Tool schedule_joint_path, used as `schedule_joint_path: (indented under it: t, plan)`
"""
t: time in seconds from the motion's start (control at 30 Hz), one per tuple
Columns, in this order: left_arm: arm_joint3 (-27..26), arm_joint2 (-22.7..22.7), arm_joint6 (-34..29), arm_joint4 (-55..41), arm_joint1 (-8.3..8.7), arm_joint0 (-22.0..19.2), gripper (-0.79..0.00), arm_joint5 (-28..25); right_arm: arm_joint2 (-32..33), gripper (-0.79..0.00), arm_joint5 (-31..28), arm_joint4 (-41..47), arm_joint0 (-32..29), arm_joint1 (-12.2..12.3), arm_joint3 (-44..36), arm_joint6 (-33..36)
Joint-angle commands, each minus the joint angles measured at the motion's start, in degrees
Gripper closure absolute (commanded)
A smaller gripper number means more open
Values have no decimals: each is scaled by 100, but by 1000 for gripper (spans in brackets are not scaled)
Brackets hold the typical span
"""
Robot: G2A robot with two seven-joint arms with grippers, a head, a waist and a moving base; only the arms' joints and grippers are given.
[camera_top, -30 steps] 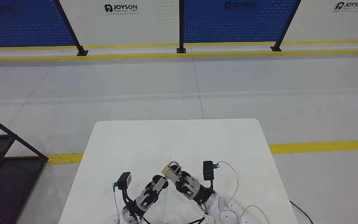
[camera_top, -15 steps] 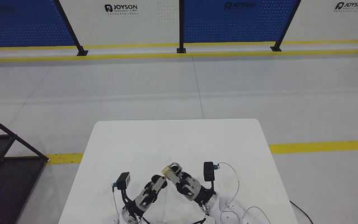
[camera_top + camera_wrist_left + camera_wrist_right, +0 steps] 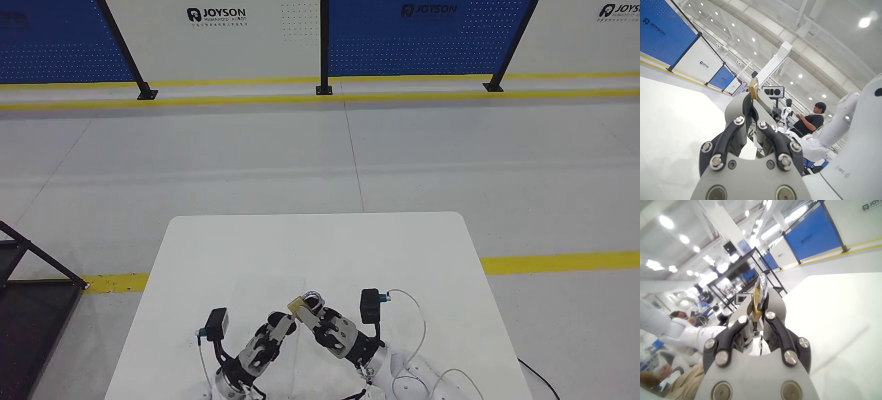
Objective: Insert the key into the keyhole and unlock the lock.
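A brass padlock [image 3: 756, 306] with a chrome shackle [image 3: 762, 285] is held up above the white table [image 3: 310, 250] near its front edge. My right gripper [image 3: 759, 308] is shut on the padlock's body, with the shackle sticking out past the fingertips. My left gripper [image 3: 752, 97] is shut on a flat brass key [image 3: 753, 88] that pokes out beyond its pads. In the top view the left gripper [image 3: 284, 322] and the right gripper [image 3: 316, 316] meet tip to tip at the padlock [image 3: 304, 301]. Whether the key sits in the keyhole I cannot tell.
A thin white cable [image 3: 415, 330] loops off the right arm near the table's front right. A black frame rack [image 3: 30, 270] stands on the floor left of the table. Blue and white barrier panels [image 3: 420, 35] line the far floor.
Both grippers and the padlock have shifted very slightly to the left. Both grips are unchanged.
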Motion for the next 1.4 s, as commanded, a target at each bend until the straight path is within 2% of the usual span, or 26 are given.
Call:
schedule_joint_path:
  t: [0.0,0.47,0.73,1.1,1.23,1.37]
  plan:
    - [-19,-33,215,340,-24,31,0,194,4,0,3,-6,-6,3,-5,-6]
    - [225,53,1966,2368,-195,-21,0,1551,3,0,72,-3,-31,15,-43,3]
    - [481,169,2984,3538,-279,-146,0,3040,-11,0,92,7,-30,19,-47,20]
    - [919,325,3591,4243,-433,-419,0,4952,-31,0,96,11,-5,22,-12,28]
    - [1016,381,3713,4315,-482,-481,0,5302,-37,0,94,15,4,22,0,24]
    - [1084,328,3780,4578,-506,-516,0,5977,-41,0,82,16,3,24,5,17]
